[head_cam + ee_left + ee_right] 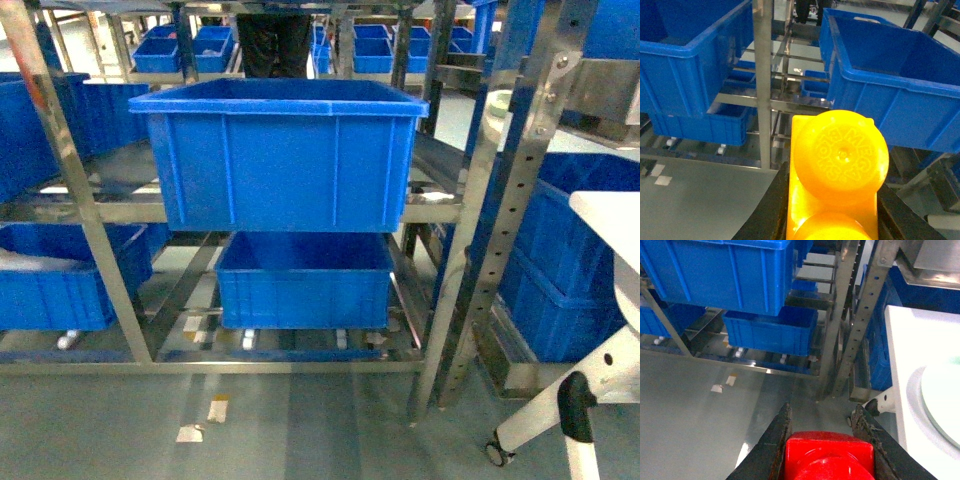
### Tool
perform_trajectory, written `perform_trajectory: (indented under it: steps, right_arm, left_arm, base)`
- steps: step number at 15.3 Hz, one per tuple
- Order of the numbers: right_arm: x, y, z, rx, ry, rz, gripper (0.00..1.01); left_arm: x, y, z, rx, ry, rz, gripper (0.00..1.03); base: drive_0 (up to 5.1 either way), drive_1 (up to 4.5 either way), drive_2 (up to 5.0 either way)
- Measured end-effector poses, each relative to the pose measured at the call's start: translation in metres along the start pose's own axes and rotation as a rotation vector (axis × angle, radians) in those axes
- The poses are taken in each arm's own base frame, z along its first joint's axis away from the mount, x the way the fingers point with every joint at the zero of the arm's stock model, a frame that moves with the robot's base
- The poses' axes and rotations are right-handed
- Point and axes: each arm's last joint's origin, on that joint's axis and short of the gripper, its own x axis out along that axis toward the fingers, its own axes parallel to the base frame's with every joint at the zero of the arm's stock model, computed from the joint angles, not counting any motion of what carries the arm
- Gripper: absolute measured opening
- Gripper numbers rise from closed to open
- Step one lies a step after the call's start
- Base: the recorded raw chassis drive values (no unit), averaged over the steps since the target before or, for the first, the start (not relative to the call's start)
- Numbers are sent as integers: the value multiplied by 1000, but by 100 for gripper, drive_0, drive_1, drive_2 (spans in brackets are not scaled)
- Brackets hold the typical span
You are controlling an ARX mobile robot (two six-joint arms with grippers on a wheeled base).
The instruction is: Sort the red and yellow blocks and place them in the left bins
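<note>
In the head view an upper bin [280, 155] sits on the rack [90, 210] at centre, with a lower bin [305, 280] beneath it at 6 o'clock. Another bin [65, 280] lies at 8 o'clock, stacked bins [565, 260] at 3 o'clock.

I see the yellow block [837, 165] as glossy, almost glowing plastic with raised lettering moulded into its round stud, and the red block [829, 457] at 6 o'clock in my right wrist view as smooth, shiny plastic too. The bins [285, 160] look like matt blue moulded plastic with ribbed walls, on a rack [90, 215] of bright brushed metal. The floor [695, 425] reads as smooth grey with a dull sheen.
</note>
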Motion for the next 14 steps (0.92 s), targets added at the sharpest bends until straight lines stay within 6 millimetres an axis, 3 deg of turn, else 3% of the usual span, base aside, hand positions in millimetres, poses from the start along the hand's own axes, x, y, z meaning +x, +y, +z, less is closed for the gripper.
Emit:
perform_trajectory:
  steps: [14]
  right_arm:
    - [0,0,0,0,0,0,29]
  left_arm:
    - [0,0,0,0,1,0,28]
  base:
    - [-491,250,250]
